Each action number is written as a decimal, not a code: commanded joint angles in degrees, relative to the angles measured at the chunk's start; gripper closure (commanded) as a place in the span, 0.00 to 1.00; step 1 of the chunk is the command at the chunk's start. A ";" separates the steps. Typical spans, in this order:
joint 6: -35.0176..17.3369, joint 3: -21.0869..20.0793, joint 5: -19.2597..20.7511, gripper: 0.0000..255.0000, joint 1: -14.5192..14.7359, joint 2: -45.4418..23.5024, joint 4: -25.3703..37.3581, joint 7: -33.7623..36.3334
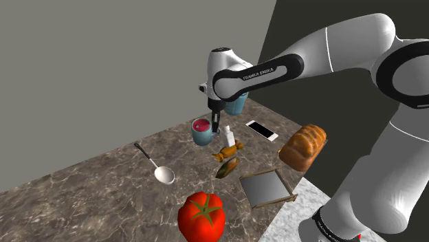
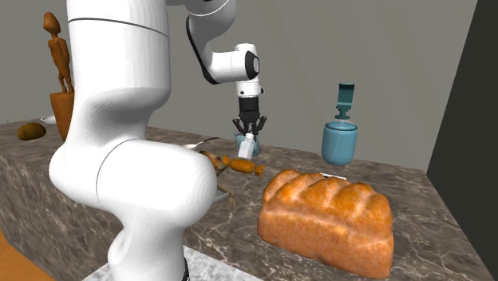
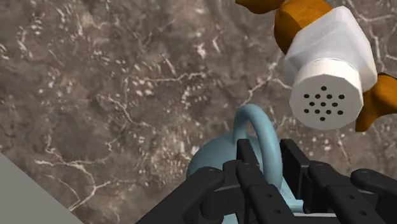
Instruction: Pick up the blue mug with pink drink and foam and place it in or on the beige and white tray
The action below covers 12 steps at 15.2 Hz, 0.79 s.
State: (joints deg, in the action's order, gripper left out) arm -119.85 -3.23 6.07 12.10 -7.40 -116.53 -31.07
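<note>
Blue mug (image 1: 201, 132) sits directly under the gripper (image 3: 271, 154), apparently resting on the marbled counter (image 1: 82, 185). The fingers are pinched onto the handle loop (image 3: 253, 116), one on either side.

Judged rigid, slick and heavy with liquid. A handle grip may let it swing, so carry it level or the pink drink (image 1: 201, 124) slops.

White shaker (image 3: 327, 70) is just beside the fingers. The wrist view gives the grip. The shoulder view gives the drink and the tray (image 1: 265, 187), well apart from the gripper, toward the stand.
</note>
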 commanded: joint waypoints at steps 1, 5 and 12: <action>1.41 -0.06 -0.15 1.00 0.04 0.71 0.67 -0.16; 4.28 -0.10 -0.38 1.00 0.04 1.92 2.34 -0.48; 9.35 -0.15 -0.70 1.00 0.06 3.61 5.75 -0.99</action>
State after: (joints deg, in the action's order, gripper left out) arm -111.41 -3.32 5.44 12.10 -4.11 -111.41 -32.08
